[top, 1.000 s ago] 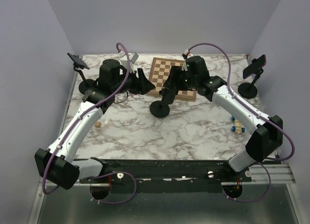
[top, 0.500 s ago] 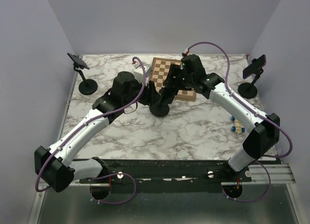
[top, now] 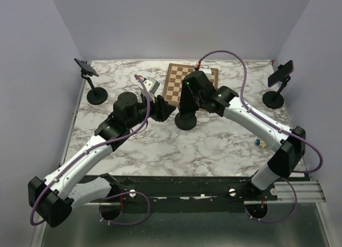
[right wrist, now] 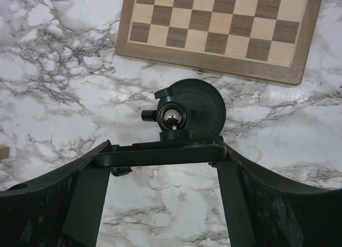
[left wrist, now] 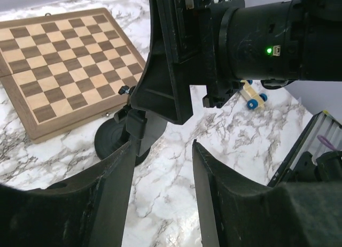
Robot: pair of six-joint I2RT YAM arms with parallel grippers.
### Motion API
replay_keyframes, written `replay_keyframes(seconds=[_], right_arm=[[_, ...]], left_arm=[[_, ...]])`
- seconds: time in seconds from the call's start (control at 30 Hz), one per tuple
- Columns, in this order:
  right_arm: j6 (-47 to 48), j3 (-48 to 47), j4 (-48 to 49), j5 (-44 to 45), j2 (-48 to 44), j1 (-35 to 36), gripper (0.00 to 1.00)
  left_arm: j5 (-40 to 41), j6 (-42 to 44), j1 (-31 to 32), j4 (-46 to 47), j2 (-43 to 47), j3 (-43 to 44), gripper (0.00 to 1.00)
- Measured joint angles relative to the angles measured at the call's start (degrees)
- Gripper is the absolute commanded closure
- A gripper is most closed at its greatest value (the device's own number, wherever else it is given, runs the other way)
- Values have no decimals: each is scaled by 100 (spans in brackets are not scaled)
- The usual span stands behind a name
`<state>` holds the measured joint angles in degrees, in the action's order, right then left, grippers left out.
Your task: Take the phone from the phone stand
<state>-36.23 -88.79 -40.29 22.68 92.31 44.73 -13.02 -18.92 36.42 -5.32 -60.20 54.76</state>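
Two claws share it — the right gripper (top: 186,103), clamped on the phone (right wrist: 160,154), should lift straight up once the left gripper (left wrist: 163,151), now spread open, steadies the stand (right wrist: 200,105).

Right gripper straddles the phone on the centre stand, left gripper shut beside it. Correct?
No: the left gripper is open, jaws apart and empty, as the left wrist view shows. The right gripper does straddle the phone on the centre stand.
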Motion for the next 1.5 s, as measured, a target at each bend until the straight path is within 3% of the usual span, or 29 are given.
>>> replay_keyframes(seconds=[0.3, 0.47, 0.67, 0.8, 0.97, 1.07, 1.5], right_arm=[[-61, 15, -114, 468, 0, 146, 99], [140, 223, 144, 452, -111, 146, 99], [291, 391, 315, 369, -223, 142, 99], [391, 448, 387, 146, -273, 39, 99], [505, 501, 452, -328, -332, -175, 99], [573, 509, 463, -568, -354, -291, 99], [857, 640, 599, -1384, -452, -632, 99]], left_arm=[[483, -103, 446, 525, 46, -389, 51], [1294, -127, 1034, 754, 120, -765, 41], [2168, -262, 1611, 894, 275, -1318, 39], [2221, -306, 1604, 940, -7, -1187, 19], [1596, -328, 1285, 911, -793, -719, 16], [1399, -363, 1091, 898, -1032, -667, 16], [732, 264, 643, 914, -1526, -264, 37]])
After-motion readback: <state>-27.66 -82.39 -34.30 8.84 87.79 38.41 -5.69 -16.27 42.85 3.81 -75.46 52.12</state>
